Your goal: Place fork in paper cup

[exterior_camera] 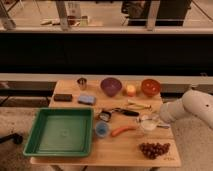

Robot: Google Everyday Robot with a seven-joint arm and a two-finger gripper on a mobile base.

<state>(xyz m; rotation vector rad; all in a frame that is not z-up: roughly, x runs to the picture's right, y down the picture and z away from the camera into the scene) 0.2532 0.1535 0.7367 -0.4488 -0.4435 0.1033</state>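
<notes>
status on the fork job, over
tool low over table's right side. fork on table beside it, not in blue cup. carrot lies between.

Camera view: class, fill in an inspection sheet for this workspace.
Surface: wooden table, level.
Job's things: paper cup upright at right; fork seemingly the pale sliver beside it.
Clutter: green tray, purple bowl, orange bowl, carrot, grapes, blue cup.
End effector: at the paper cup, on the white arm from the right.
Cables: nothing seen.
Surroundings: dark wall behind the table.
</notes>
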